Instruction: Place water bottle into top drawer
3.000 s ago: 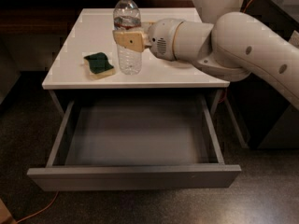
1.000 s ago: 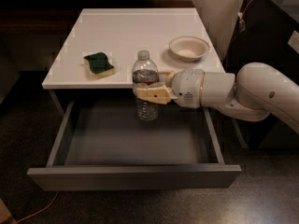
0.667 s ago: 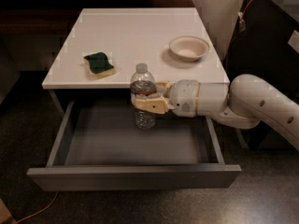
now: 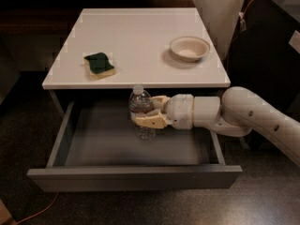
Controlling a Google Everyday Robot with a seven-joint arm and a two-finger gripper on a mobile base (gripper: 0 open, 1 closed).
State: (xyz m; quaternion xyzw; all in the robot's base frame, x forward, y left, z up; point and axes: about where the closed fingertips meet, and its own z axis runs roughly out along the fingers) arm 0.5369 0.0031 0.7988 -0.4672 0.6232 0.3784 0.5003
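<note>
The water bottle [image 4: 141, 108], clear with a white cap, stands upright inside the open top drawer [image 4: 93, 139], near the middle of its grey floor. My gripper [image 4: 149, 115] is shut on the water bottle around its label band, reaching in from the right on a white arm [image 4: 243, 116]. The bottle's base looks at or just above the drawer floor; I cannot tell whether it touches. The drawer is pulled fully out below the white tabletop [image 4: 136, 36].
A green sponge on a yellow pad [image 4: 99, 63] lies on the tabletop at the left. A pale bowl [image 4: 189, 48] sits at the right. An orange cable [image 4: 42, 210] runs on the floor at the lower left. A dark cabinet [image 4: 272, 55] stands at the right.
My gripper has carried the water bottle off the tabletop, forward and down into the open drawer. Over the last second it sank lower into the drawer.
</note>
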